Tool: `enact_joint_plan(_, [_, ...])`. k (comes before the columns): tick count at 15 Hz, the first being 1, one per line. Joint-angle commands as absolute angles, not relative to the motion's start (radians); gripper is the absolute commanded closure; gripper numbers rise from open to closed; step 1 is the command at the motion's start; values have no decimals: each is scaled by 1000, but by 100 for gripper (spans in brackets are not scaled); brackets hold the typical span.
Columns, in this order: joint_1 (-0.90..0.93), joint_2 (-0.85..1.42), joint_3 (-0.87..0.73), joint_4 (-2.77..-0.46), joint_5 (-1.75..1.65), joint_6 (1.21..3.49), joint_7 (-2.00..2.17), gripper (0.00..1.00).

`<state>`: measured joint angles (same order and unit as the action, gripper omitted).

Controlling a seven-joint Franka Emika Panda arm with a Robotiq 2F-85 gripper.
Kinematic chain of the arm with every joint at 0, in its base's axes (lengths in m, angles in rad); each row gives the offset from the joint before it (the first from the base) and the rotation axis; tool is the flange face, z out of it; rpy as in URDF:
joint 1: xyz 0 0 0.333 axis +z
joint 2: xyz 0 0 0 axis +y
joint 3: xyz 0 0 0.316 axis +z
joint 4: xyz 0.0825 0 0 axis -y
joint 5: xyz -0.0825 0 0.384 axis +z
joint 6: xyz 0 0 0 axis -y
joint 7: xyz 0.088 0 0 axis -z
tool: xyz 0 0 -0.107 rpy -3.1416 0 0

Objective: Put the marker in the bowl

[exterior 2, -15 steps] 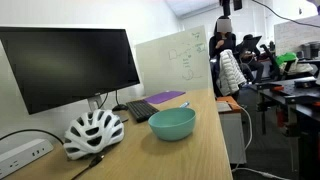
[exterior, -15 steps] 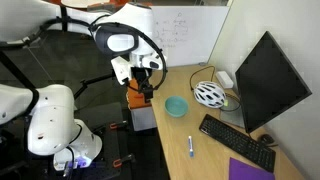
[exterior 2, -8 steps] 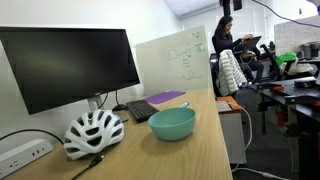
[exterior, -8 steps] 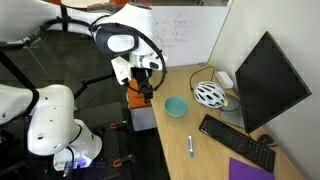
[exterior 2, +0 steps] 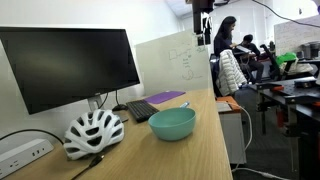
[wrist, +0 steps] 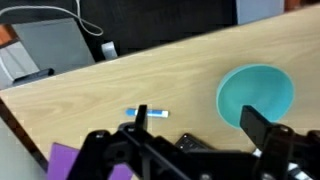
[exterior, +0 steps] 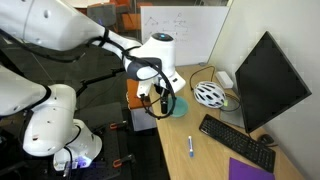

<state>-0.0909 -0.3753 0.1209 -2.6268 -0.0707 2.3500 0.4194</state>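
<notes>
The marker [exterior: 191, 146] is a thin whitish stick with a blue part, lying flat on the wooden table [exterior: 205, 125] near the bowl and the keyboard. It also shows in the wrist view [wrist: 148, 113]. The teal bowl [exterior: 180, 107] stands upright and empty, partly hidden by my gripper [exterior: 160, 101] in that exterior view. It is in full view in an exterior view [exterior 2: 172, 123] and partly covered by my gripper in the wrist view [wrist: 256, 92]. In the wrist view my gripper [wrist: 200, 135] is open and empty, high above the table, with the marker and bowl below it.
A white bicycle helmet [exterior: 210, 95] lies by the monitor [exterior: 268, 80], also in an exterior view [exterior 2: 93, 132]. A black keyboard [exterior: 236, 142] and a purple notebook [exterior: 250, 170] lie past the marker. A grey box [exterior: 142, 118] sits at the table's end.
The arm has swung from beside the table's end out over the table, so the gripper now hangs in front of the bowl. The marker, bowl and helmet have not moved.
</notes>
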Motion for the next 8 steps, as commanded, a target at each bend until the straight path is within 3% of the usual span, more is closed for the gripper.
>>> enact_joint_plan(1, [-179, -173, 151, -2541, -198, 2499, 652, 0])
enact_joint_plan(4, [-207, -9, 113, -2442, -447, 2513, 870, 0])
enact_joint_plan(8, [-129, 185, -2, -2324, -566, 2521, 711, 0])
